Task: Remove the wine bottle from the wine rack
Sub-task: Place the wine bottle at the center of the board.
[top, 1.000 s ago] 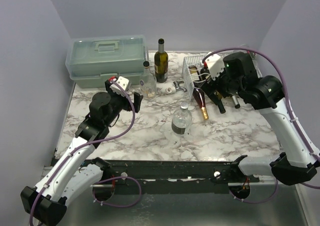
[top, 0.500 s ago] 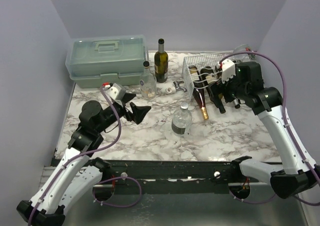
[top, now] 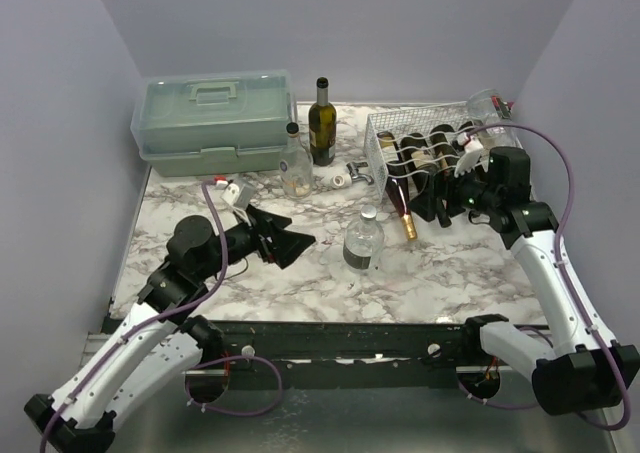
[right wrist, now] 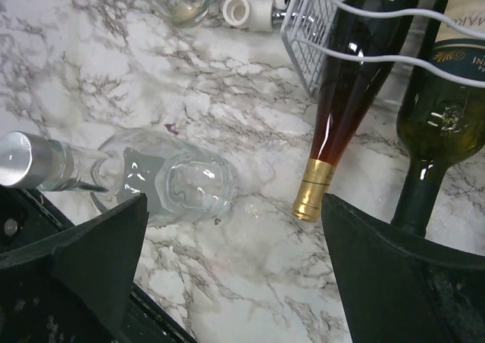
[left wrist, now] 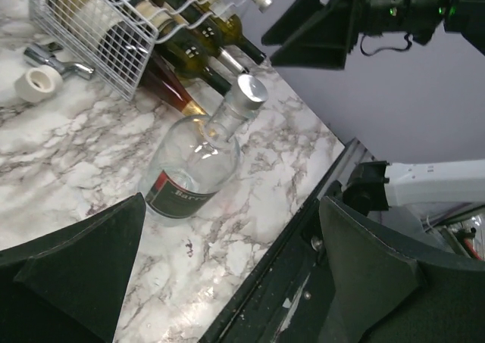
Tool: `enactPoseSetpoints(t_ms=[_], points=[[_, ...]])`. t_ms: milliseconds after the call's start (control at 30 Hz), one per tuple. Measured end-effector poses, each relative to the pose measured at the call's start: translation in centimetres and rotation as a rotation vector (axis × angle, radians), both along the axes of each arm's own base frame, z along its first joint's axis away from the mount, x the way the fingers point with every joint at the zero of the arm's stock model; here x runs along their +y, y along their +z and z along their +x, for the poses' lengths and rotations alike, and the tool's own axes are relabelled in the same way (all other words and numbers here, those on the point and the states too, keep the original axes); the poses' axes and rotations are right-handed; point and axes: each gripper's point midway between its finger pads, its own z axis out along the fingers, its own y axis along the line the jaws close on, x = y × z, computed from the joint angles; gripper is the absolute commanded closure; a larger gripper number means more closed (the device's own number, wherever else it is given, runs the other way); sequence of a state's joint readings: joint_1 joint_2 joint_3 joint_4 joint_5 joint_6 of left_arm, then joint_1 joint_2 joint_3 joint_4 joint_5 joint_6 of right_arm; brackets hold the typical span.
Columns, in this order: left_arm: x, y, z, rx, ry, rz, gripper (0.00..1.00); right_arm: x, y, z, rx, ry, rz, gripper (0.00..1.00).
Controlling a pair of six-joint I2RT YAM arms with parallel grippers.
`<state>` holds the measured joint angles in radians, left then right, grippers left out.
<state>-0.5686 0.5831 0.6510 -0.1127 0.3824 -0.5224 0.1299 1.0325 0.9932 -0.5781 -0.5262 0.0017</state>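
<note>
Marbled white table (top: 450, 273), wire rack (top: 383, 145) at two o'clock holding bottles, gold-capped wine bottle (top: 400, 199) lying in it, right gripper (top: 433, 208) spread wide beside it, left gripper (top: 287, 235) spread wide at eight o'clock.

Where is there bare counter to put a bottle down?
Bare marble at the table front right, between the clear bottle and the edge. Also in front of the toolbox. Crowded between toolbox and wine rack: dark bottle, small bottle.

I see soft, even overhead light, faint shadows on the worktop (top: 440, 263), glints on the clear bottle (right wrist: 178, 180)
</note>
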Motion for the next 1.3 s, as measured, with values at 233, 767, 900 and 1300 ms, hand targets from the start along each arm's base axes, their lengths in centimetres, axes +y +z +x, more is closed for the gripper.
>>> enactPoseSetpoints(t_ms=[233,767,900,1300], points=[[-3.5,-1.4,-1.4,0.003,-0.027,0.12,0.01,-1.1,0.4,1.0,-0.058,-0.035,0.091,0.01],[-9.3,-4.2,1.5,-0.031,0.228,0.312,0.09,-4.9,-0.7,1.4,-0.128,-0.148,0.129,0.01],[-11.1,-5.3,2.1,-0.03,0.256,0.339,0.11,-4.9,-1.0,1.3,-0.124,-0.146,0.126,0.01],[-14.6,-7.0,4.4,-0.109,0.301,0.427,0.24,-4.9,-1.2,1.4,-0.123,-0.141,0.12,0.01]])
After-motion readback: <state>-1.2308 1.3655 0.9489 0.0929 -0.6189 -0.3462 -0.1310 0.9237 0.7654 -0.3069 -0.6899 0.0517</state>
